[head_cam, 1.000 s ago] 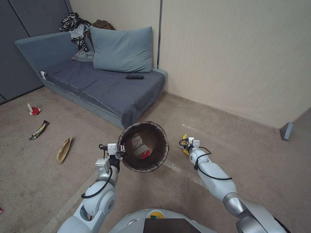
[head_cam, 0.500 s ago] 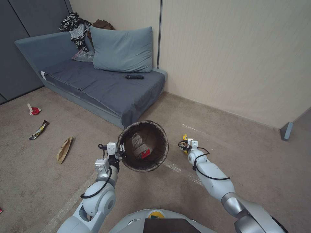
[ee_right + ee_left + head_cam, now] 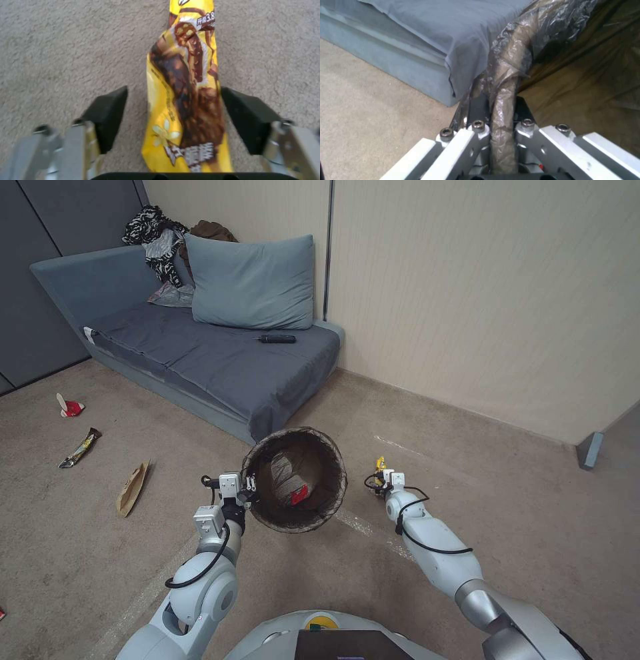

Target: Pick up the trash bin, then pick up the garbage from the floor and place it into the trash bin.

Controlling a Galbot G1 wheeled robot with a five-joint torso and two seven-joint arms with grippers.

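The right gripper (image 3: 381, 478) has crept down and toward the bin (image 3: 295, 480) over the last second, and the yellow wrapper (image 3: 381, 464) under it now shows a little more beyond the fingers. The bin has edged slightly up and left in the head view, while the sofa and the other litter sit where they were.

The left gripper (image 3: 501, 130) is clamped on the bin's rim — the bag-wrapped edge runs straight between its two fingers, which press in from either side. Held that way, the bin hangs clear of the floor (image 3: 467, 460) in front of the robot with its mouth tipped toward the head camera, so the opening stays reachable from the right side. A red scrap (image 3: 299, 495) and something pale already lie inside.

The right gripper is partly open and holds nothing. Its black pads (image 3: 108, 117) straddle the wrapper, one on each side with carpet showing between pad and wrapper. The wrapper lies flat on the floor just right of the bin, lengthwise along the gripper's axis, so closing would likely pinch it across its narrow width.

Farther left on the floor wait a brown paper bag (image 3: 132, 487), a dark snack wrapper (image 3: 79, 447) and a red-white scrap (image 3: 69, 407) — well apart from both arms.
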